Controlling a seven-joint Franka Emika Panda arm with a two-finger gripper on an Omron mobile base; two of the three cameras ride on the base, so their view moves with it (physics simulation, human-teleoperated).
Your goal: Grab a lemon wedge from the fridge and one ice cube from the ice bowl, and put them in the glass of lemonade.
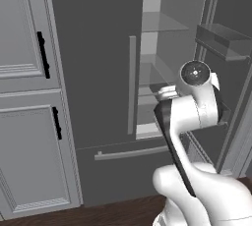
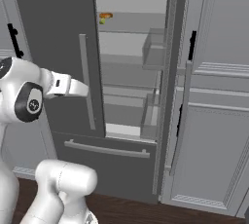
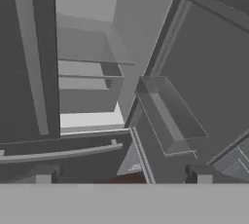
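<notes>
The dark grey fridge (image 1: 93,63) has its left door shut and its right door swung open onto pale glass shelves (image 2: 126,23). On the upper shelf lies the lemon wedge (image 2: 102,22), a tiny yellow-green bit beside a slightly larger orange item (image 2: 106,15). My gripper (image 3: 122,174) is open and empty. It hangs at about mid height in front of the opening and looks in at the lower shelves and a door bin (image 3: 170,116), well below the wedge. The ice bowl, the ice cube and the glass of lemonade are out of view.
The shut left door's long handle (image 2: 86,82) stands just ahead of my wrist. The open right door (image 2: 172,72) carries clear bins (image 2: 154,47). Below is the bottom drawer with its bar handle (image 2: 107,149). Light grey cabinets (image 1: 24,72) (image 2: 219,82) flank the fridge.
</notes>
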